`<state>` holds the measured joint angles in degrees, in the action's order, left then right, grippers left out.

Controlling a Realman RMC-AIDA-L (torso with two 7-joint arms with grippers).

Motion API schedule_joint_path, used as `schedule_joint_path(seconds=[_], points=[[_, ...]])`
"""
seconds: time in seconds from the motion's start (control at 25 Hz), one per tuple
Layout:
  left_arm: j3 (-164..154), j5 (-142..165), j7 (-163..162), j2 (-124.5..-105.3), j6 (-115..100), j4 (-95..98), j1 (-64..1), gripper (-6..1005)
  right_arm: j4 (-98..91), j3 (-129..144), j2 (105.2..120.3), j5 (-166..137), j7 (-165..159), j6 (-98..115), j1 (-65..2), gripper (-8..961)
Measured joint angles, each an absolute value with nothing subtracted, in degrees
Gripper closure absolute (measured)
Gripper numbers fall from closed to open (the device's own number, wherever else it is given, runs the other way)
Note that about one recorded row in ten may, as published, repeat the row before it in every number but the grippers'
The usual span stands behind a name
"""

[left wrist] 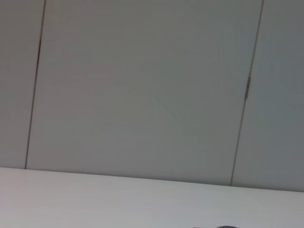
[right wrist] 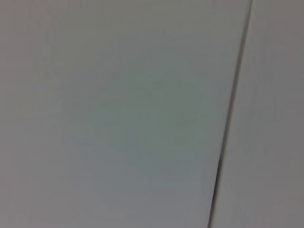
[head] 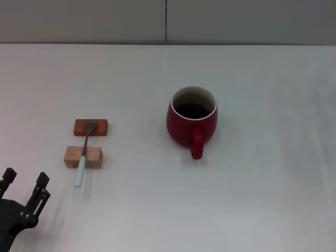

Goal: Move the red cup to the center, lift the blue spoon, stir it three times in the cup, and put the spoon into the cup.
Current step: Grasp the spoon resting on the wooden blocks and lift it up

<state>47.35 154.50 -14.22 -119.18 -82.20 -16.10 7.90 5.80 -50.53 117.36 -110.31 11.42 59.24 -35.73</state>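
The red cup [head: 191, 120] stands upright near the middle of the white table, handle toward me, dark inside. The blue spoon [head: 84, 154] lies to its left across two small wooden blocks, its dark bowl on the far block and its pale blue handle pointing toward me. My left gripper [head: 24, 182] is at the near left corner, open and empty, a short way from the spoon's handle end. My right gripper is out of view. The wrist views show only the grey wall and a strip of table.
A dark brown wooden block [head: 91, 127] and a light wooden block [head: 83, 157] hold the spoon off the white table [head: 262, 199]. A grey panelled wall [head: 168, 21] runs along the table's far edge.
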Motion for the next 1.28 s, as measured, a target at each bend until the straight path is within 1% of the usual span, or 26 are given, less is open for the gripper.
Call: schedule_joint_path(seconds=[0.36,0.6,0.76,1.28], points=[[34.14,138.11,-5.56,-119.18,-82.13,-21.48,9.25,300,5.80,-50.25,117.42,-110.51,11.42,59.13,-36.28,909],[29.42,132.18,-2.94,-119.18,-82.37,-23.59,8.86,301,5.80,-50.03,117.38,-110.62,11.42,59.10,-36.44,910],[22.42,124.60,4.35,-119.18,-82.37,-27.10,8.77,302,5.53,-50.01,117.29,-110.71,11.42,59.31,-36.71,909],[17.49,118.87,5.58,-118.94,-82.28,-27.90,7.12,306,5.44,-50.00,117.08,-110.75,11.44,59.56,-37.00,910]])
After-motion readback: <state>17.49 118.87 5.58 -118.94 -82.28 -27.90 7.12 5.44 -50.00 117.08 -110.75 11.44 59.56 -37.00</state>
